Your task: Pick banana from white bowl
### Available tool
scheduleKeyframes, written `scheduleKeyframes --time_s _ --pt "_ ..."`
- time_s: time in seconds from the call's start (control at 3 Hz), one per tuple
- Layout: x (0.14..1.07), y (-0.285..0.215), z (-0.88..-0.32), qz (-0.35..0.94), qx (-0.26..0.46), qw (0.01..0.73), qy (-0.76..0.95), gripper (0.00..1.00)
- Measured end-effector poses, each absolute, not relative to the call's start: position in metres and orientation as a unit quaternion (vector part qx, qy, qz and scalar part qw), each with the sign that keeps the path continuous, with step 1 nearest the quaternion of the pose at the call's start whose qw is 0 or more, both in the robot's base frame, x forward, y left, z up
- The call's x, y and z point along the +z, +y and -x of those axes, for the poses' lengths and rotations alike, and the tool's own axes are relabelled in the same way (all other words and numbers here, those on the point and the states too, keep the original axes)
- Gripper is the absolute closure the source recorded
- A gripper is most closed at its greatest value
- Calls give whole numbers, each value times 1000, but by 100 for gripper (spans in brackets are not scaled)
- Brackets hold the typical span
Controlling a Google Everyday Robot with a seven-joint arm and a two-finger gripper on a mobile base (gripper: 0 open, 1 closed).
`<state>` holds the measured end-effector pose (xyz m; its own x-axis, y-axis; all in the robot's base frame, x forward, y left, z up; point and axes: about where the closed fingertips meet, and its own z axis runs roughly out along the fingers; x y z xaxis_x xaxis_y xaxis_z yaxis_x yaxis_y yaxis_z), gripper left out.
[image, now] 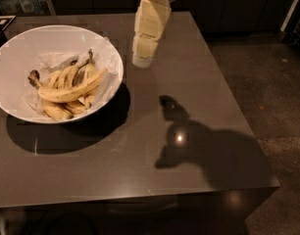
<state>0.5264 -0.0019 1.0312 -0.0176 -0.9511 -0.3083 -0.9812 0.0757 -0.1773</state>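
**Hand moving toward the bowl, banana not picked yet**

Table (140,175): dark glossy slab that fills most of the view, with floor (272,77) along its right side. The task items sit on its left half; the right half carries only the arm's shadow (204,146).

White bowl (12,48): wide and shallow, resting on the table toward the back-left. With walls that low you can come in from above and nothing blocks you.

Hand (141,58): hangs over the table just right of the bowl's rim. It points down with a slight tilt and touches nothing. The shadow lands well off to the right, so I'd judge it's riding high. Its fingers are wide apart. I see nothing in it.

Paper lining (54,60): crumpled white sheet under the fruit, bunched up against the back and right wall. It looks like padding and could snag.

Banana (71,92): inside the bowl, lying on top and across the heap. It's long, curved and brown-freckled, with its tip toward the right rim and its dark stem (33,77) toward the left. Being on top leaves its middle exposed for a grasp.

Shorter bananas (59,110): touching it from underneath, so they may drag along.

My read is approach stage. You'd shift the hand left over the bowl, line it up across the banana's middle, then descend.
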Motion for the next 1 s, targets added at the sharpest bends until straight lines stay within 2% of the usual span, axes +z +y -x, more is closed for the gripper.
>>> scheduleKeyframes --time_s 0.33,1.0 --pt "1032 8 -528 685 47 194 700 0" --pt "1027 41 -505 716 50 180 672 0"
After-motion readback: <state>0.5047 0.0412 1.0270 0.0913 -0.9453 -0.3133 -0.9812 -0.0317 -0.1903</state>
